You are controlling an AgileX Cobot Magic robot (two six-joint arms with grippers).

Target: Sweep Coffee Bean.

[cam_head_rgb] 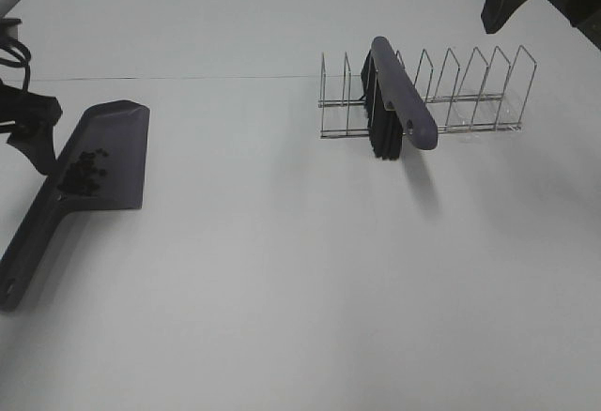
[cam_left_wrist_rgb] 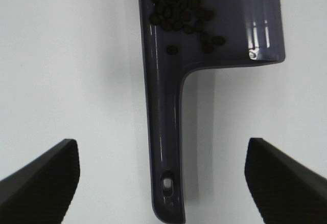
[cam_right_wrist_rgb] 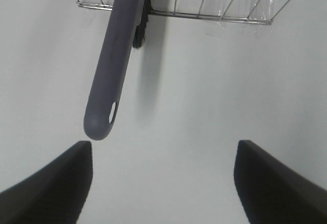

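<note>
On the smooth grey-purple dustpan (cam_head_rgb: 113,153) lie oval coffee beans (cam_head_rgb: 83,175).

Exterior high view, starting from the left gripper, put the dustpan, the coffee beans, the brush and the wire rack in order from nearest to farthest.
From the left gripper, at the left edge:
1. dustpan, right beside the gripper, its handle running toward the near left corner.
2. coffee beans, lying in the dustpan; too close to call against the dustpan itself.
3. brush, right of centre, resting in the rack.
4. wire rack, its free slots stretching farthest right.
</note>
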